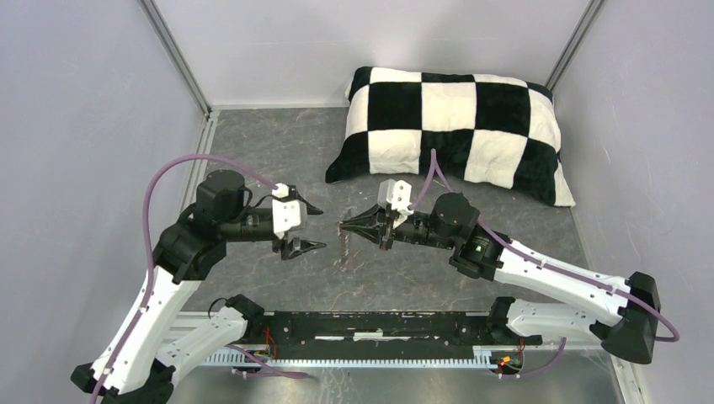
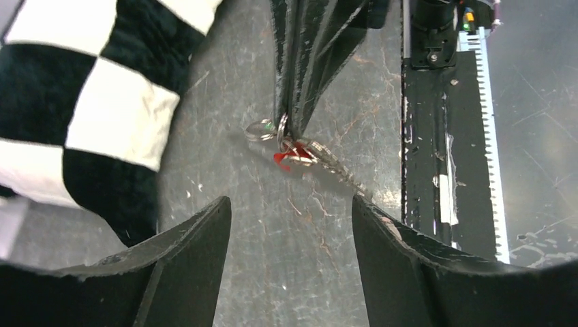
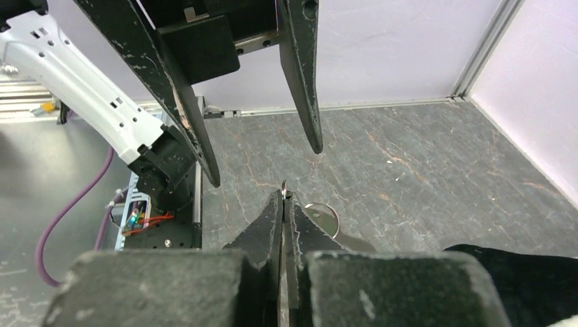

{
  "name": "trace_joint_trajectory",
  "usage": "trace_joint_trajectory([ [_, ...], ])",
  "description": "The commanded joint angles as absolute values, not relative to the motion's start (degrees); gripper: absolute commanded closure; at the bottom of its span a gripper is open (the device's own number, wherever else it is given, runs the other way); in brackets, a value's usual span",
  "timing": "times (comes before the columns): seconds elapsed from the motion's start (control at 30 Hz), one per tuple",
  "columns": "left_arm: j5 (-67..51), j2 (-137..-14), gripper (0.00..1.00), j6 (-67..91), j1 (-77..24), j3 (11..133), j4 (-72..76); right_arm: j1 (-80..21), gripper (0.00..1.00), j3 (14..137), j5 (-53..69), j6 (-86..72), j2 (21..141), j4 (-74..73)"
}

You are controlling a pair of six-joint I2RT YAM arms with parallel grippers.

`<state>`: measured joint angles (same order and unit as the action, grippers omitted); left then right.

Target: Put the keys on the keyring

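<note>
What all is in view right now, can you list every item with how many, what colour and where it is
keyring: one, grey metal, pinched in the right gripper's fingertips above the table centre
red key: one, red head, hanging just below those fingertips
silver-grey key: one, round head, beside a small silver ring at the fingertips
pillow: one, black and white checked, at the far right of the table
table: one, dark grey with marbled scratches
left gripper: one, black, open, facing the right gripper and apart from the keys
right gripper: one, black, shut on the keyring
</note>
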<state>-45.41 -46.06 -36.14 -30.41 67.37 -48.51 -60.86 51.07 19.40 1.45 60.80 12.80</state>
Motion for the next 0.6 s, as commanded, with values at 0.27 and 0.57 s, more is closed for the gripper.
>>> trace_joint_trajectory([
  [0.27, -18.14, -49.13, 0.08, -15.62, -29.11, 60.86, -34.47, -53.59, 0.99, 36.38, 17.82, -5.54, 67.28, 36.09],
  [0.57, -15.86, -51.25, 0.0, -12.59, -18.61, 57.48, -28.66, -46.24, 0.96, 31.39, 19.21, -9.58, 78.95, 44.68],
])
